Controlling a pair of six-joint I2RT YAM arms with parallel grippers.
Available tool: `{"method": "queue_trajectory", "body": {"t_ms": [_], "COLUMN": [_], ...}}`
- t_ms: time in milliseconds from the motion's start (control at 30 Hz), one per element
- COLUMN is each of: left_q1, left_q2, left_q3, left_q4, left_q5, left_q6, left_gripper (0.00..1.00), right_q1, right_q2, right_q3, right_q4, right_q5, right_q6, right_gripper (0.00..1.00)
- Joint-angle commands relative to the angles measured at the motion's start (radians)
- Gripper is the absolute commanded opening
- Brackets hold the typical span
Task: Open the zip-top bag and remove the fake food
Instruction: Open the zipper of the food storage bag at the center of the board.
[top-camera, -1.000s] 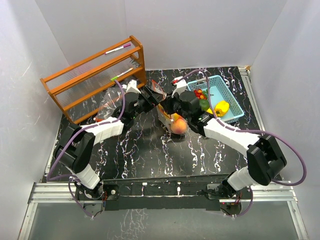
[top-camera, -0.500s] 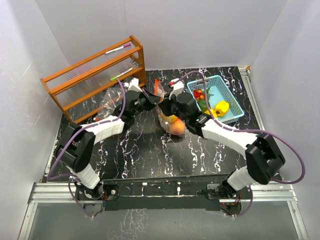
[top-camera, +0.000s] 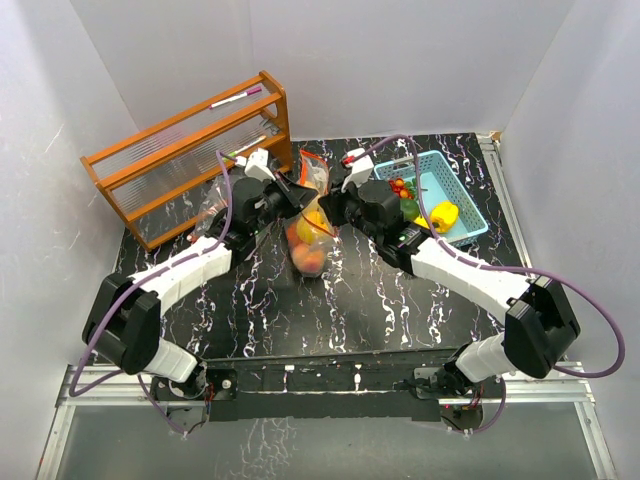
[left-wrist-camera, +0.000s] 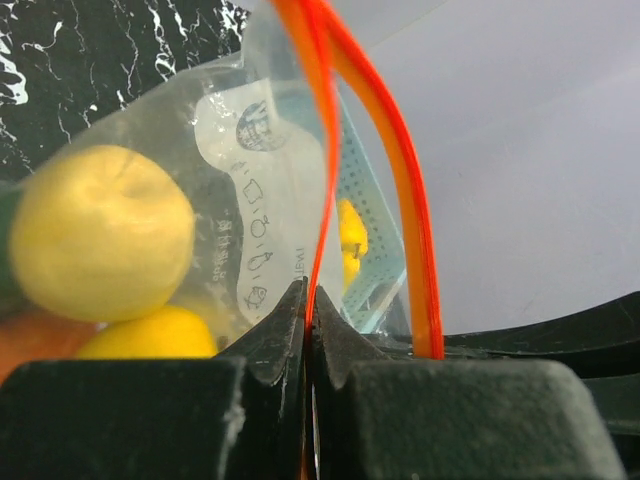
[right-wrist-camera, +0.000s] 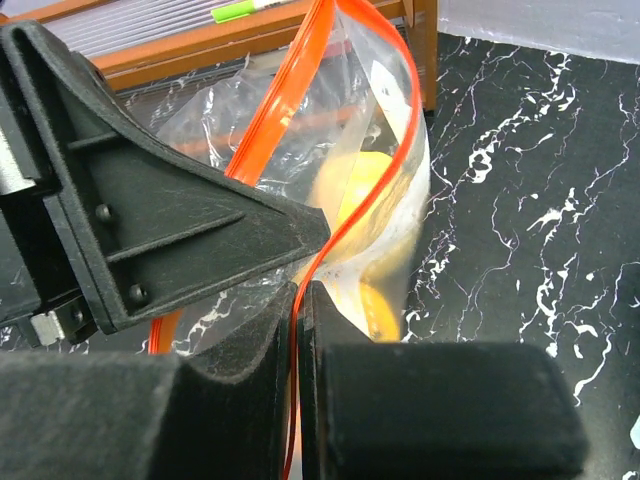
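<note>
A clear zip-top bag (top-camera: 309, 225) with an orange zip strip hangs above the black marbled table, held between both arms. Inside it lies fake food (top-camera: 311, 240): yellow and orange pieces, seen as a pale yellow fruit (left-wrist-camera: 100, 235) in the left wrist view and as yellow fruit (right-wrist-camera: 365, 185) in the right wrist view. My left gripper (left-wrist-camera: 308, 295) is shut on one lip of the bag's orange strip. On the other lip my right gripper (right-wrist-camera: 298, 290) is shut. The two lips stand apart near the top.
A turquoise basket (top-camera: 462, 205) at the back right holds a yellow pepper (top-camera: 443, 214) and small red and green pieces (top-camera: 402, 190). An orange wooden rack (top-camera: 190, 150) with marker pens (top-camera: 236, 98) stands at the back left. White walls surround the table.
The left gripper closed on the bag's strip. Both arms rose a little and the bag swung left, so it now hangs between them with the food at its bottom.
</note>
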Motion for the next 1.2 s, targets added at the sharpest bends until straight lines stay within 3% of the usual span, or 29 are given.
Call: {"method": "queue_trajectory", "body": {"t_ms": [0, 233, 400, 533, 700, 933, 1167], "left_q1": [0.045, 0.122, 0.15, 0.152, 0.15, 0.145, 0.093], "left_q2": [-0.011, -0.04, -0.15, -0.217, -0.158, -0.001, 0.089], "left_q3": [0.029, 0.023, 0.083, 0.146, 0.207, 0.142, 0.131], "left_q4": [-0.036, -0.083, -0.263, -0.399, -0.468, -0.4, -0.335], "left_q5": [0.063, 0.116, 0.023, -0.046, -0.057, -0.014, 0.029], "left_q6": [0.035, 0.075, 0.193, 0.293, 0.371, 0.363, 0.328], "left_gripper": [0.0, 0.0, 0.0, 0.0, 0.0, 0.0, 0.0], "right_q1": [0.011, 0.024, 0.095, 0.127, 0.072, -0.135, -0.161], "right_q2": [-0.016, 0.044, 0.207, 0.238, 0.166, 0.123, 0.121], "right_q3": [0.06, 0.078, 0.22, 0.265, 0.14, -0.127, -0.179], "right_q4": [0.031, 0.068, 0.114, 0.168, 0.13, 0.102, 0.049], "right_q5": [0.007, -0.047, -0.207, -0.264, -0.11, -0.147, -0.136], "right_q6": [-0.019, 0.014, 0.098, 0.125, 0.125, 0.221, 0.209], "right_gripper": [0.08, 0.08, 0.08, 0.08, 0.08, 0.08, 0.08]}}
